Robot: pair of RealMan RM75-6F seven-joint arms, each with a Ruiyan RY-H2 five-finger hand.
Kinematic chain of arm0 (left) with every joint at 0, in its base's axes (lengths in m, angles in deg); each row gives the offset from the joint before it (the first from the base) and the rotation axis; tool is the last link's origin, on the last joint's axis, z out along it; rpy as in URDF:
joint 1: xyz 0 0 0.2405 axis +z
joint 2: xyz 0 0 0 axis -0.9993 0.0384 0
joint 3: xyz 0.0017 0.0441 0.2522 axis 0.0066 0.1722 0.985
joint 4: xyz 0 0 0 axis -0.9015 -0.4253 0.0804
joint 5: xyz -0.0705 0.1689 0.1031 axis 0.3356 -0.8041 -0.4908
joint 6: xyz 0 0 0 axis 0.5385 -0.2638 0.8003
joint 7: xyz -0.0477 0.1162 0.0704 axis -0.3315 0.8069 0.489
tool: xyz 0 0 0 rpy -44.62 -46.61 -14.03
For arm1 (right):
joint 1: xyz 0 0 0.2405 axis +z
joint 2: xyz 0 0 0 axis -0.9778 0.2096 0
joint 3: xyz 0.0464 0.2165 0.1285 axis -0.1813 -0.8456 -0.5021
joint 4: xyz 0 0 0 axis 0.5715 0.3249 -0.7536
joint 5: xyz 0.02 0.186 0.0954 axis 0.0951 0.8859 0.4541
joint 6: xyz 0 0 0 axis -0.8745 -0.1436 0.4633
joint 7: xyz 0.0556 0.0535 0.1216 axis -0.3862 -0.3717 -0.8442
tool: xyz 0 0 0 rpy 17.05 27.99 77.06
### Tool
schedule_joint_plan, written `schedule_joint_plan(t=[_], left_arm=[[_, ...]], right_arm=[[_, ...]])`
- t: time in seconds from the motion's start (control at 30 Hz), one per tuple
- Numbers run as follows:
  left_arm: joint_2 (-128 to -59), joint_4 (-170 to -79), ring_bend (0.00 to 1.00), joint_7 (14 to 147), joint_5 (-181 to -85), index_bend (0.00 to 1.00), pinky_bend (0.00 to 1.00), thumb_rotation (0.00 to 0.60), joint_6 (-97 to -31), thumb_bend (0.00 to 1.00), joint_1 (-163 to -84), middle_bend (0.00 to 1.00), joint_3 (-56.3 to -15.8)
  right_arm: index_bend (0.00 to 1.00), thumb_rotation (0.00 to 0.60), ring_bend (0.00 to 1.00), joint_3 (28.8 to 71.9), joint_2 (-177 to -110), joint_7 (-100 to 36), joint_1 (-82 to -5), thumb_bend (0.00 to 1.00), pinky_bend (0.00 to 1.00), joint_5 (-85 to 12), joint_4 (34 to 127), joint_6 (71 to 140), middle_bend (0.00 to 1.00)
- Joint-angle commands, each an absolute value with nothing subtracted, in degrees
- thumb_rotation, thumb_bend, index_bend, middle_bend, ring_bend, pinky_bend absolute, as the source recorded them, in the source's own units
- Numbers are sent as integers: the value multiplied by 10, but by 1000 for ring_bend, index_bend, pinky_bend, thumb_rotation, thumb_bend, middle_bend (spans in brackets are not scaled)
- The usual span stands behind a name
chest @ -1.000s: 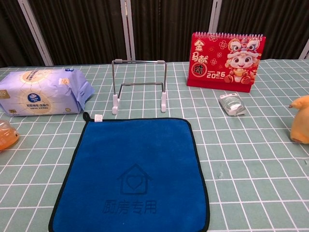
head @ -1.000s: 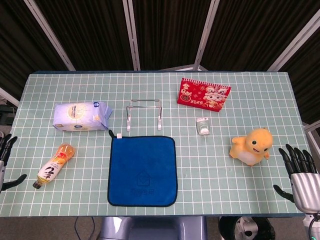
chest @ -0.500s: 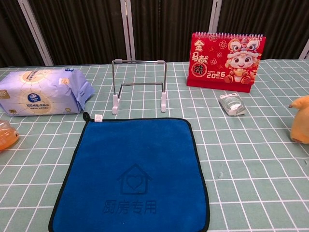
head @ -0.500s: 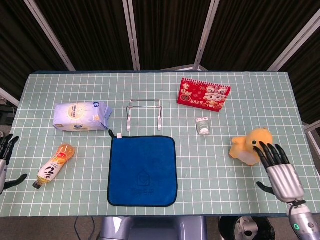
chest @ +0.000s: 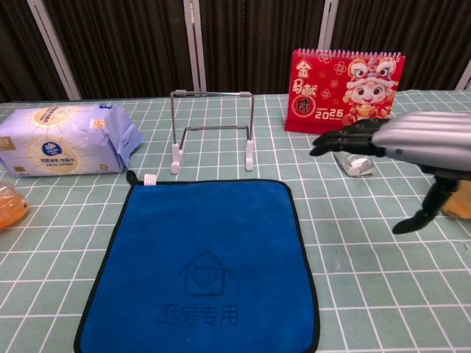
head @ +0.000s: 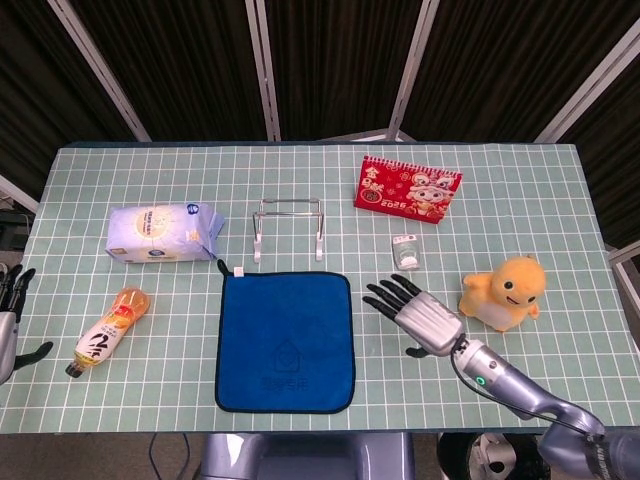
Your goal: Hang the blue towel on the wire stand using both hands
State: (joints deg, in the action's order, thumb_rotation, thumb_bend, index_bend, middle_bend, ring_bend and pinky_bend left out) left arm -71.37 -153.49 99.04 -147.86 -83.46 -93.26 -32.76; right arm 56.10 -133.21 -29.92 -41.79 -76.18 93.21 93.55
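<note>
Right hand reaches toward the towel, left hand waits at the table edge.

The right hand (head: pixel 422 318) hovers with fingers spread wide and holds nothing, just beside the right edge of the towel (head: pixel 285 340), probably to take that side. The towel lies flat in front of the stand (head: pixel 288 226), near it. The left hand (head: pixel 10 318) is open at the far left, well apart from the towel.
</note>
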Motion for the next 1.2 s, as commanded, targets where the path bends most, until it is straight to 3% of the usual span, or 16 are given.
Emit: schedule_joint_plan(t=[0.03, 0.27, 0.73, 1.2], left_arm=[[-718, -1531, 0, 997, -1472, 0, 0, 600, -829, 0, -936, 0, -329], [-727, -1516, 0, 1003, -1450, 0, 0, 600, -815, 0, -946, 0, -336], [-726, -1507, 0, 992, -1447, 0, 0, 600, -810, 0, -950, 0, -335], [-725, -1508, 0, 990, -1440, 0, 0, 600, -809, 0, -952, 0, -335]], right_arm=[[68, 600, 0, 566, -1382, -324, -383, 53, 0, -794, 873, 925, 6], [134, 600, 0, 586, -1443, -332, -350, 189, 0, -819, 794, 943, 40], [139, 600, 0, 605, -1516, -315, -323, 188, 0, -804, 741, 954, 41], [145, 600, 0, 625, -1543, -302, -306, 190, 0, -796, 699, 953, 41]])
